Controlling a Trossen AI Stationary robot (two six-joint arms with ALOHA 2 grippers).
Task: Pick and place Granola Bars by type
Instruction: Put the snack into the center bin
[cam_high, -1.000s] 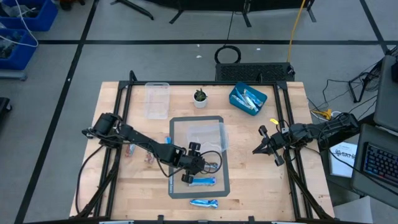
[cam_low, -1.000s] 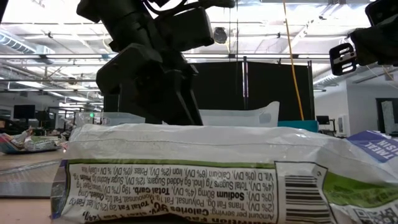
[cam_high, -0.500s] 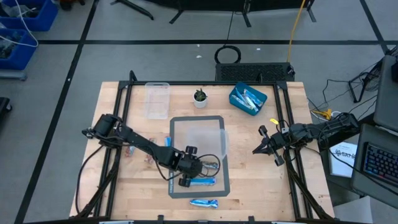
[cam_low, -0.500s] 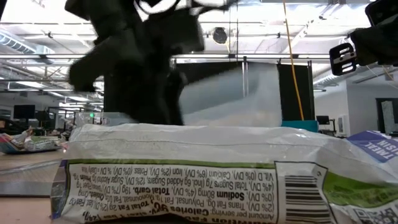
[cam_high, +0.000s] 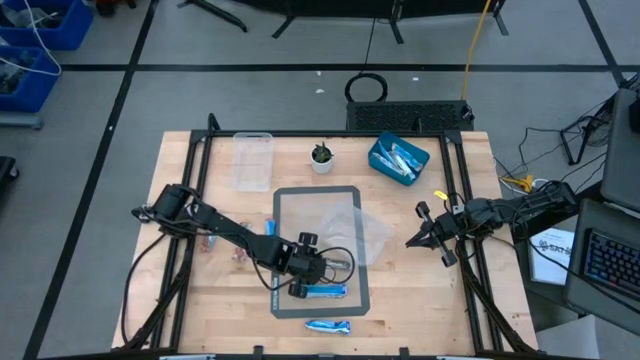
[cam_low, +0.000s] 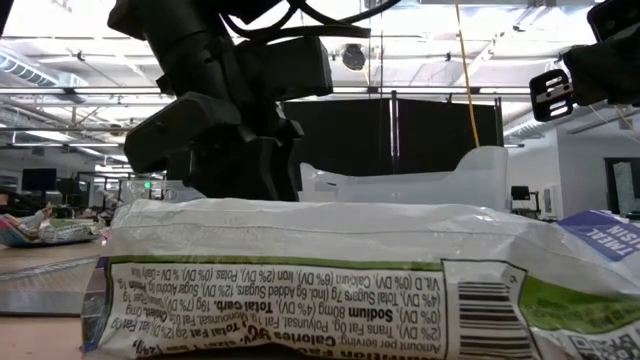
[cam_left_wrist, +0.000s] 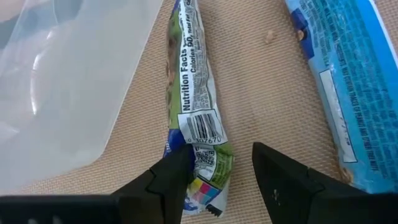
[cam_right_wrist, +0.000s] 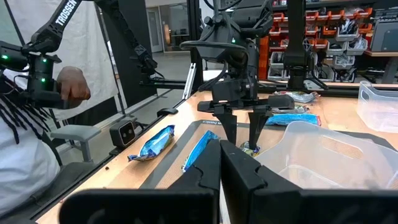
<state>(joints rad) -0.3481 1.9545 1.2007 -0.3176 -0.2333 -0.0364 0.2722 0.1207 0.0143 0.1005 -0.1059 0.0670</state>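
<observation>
A: Item, centre-left of the high view: left gripper (cam_high: 318, 268), fingers about half open around a green-ended granola bar (cam_left_wrist: 194, 118), gripping nothing.

B: Step?

A: Likely the pick; the next move calls for closing squarely on the bar. Just beside: a blue bar (cam_high: 326, 292), a tipped clear tub (cam_high: 365, 235).

B: Right of frame?

A: Right gripper (cam_high: 412, 241), fingers pressed together, empty, waiting above the table edge.

B: Surface, room?

A: Grey mat (cam_high: 285, 200) on wooden table (cam_high: 420, 290); blue bin (cam_high: 398, 160); a person (cam_right_wrist: 28, 134) alongside.
</observation>
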